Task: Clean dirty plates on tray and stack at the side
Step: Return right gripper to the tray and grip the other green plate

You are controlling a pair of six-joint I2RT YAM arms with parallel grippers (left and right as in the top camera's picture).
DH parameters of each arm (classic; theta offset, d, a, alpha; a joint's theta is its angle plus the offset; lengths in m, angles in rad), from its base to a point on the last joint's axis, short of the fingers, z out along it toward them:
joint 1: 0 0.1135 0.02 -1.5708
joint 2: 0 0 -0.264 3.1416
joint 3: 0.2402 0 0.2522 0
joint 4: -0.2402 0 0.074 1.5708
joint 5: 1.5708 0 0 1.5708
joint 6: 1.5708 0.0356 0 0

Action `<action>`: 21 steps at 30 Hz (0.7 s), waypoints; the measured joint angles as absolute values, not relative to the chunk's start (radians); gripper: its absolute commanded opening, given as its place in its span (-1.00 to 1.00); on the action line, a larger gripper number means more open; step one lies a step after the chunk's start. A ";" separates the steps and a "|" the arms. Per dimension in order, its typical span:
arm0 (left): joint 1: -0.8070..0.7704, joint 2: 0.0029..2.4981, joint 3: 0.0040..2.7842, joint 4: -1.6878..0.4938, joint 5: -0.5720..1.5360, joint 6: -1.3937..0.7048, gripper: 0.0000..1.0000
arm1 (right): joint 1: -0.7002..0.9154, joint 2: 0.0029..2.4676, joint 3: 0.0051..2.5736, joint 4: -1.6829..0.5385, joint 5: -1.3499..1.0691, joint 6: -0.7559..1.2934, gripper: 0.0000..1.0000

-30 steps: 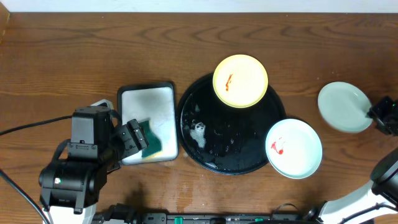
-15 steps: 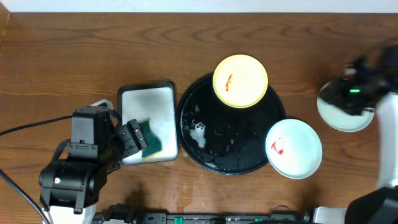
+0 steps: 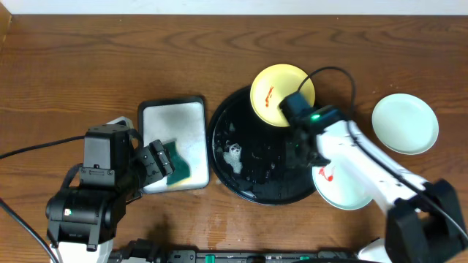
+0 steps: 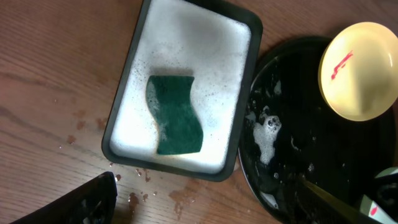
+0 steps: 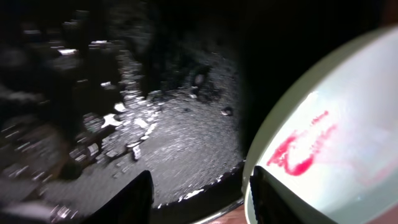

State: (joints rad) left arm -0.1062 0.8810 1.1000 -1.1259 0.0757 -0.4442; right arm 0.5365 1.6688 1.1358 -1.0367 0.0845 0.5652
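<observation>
My right gripper, fingers apart, hangs at the rim of the round black tray; next I must grip the red-smeared mint-green plate there.

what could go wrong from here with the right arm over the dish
The open right pincer hangs close to the red-smeared pale mint-green round plate, which overlaps the rim of the large round black dish; a nudge might slide it off. The dish is wet and foamy, so a gripped plate could slip.
</observation>
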 measured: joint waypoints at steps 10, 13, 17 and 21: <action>-0.107 0.881 1.100 -1.126 0.076 -0.444 0.72 | 0.567 1.703 1.133 -1.035 0.255 0.724 -0.22; -0.107 0.881 1.100 -1.126 0.076 -0.444 0.72 | 0.567 1.702 1.109 -1.013 0.262 0.756 -0.33; -0.107 0.881 1.100 -1.126 0.076 -0.444 0.72 | 0.567 1.703 1.044 -0.948 0.244 0.779 -0.98; -0.107 0.881 1.100 -1.126 0.076 -0.444 0.72 | 0.567 1.703 1.026 -0.873 0.192 0.775 -0.97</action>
State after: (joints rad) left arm -0.1066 0.8810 1.1000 -1.1259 0.0757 -0.4442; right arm 0.5667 1.7027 1.0256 -0.8726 0.1921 0.7753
